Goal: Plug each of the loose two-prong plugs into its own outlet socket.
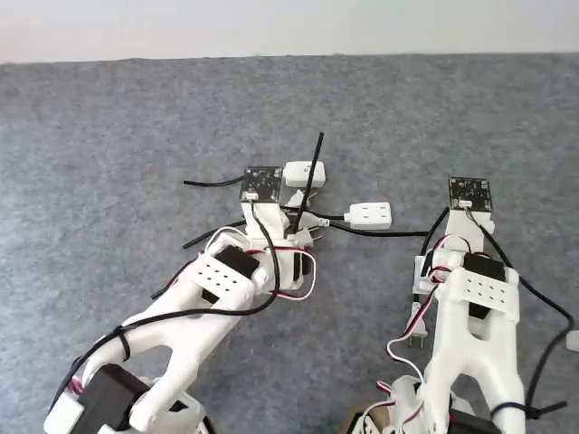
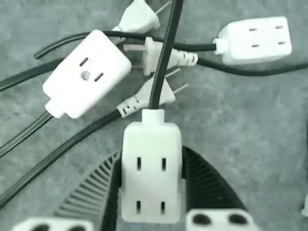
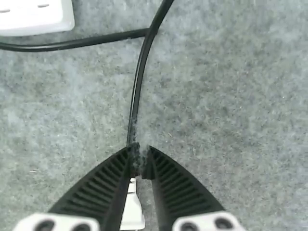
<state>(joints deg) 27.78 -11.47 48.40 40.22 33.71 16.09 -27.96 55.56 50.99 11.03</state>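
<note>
Left gripper (image 2: 151, 156) jaws clamped a light, rigid, slick-sided outlet socket (image 2: 151, 190); right gripper (image 3: 139, 153) jaws pinched shut on limp black cord (image 3: 139, 86) beside its white plug (image 3: 132, 214), whose stiff body looked the surer hold; loose plugs (image 1: 310, 237) lay mid-frame on the bench (image 1: 118, 127).

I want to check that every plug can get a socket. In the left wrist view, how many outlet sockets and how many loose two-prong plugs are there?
Outlet sockets: 3
Two-prong plugs: 3
Total: 6
</note>
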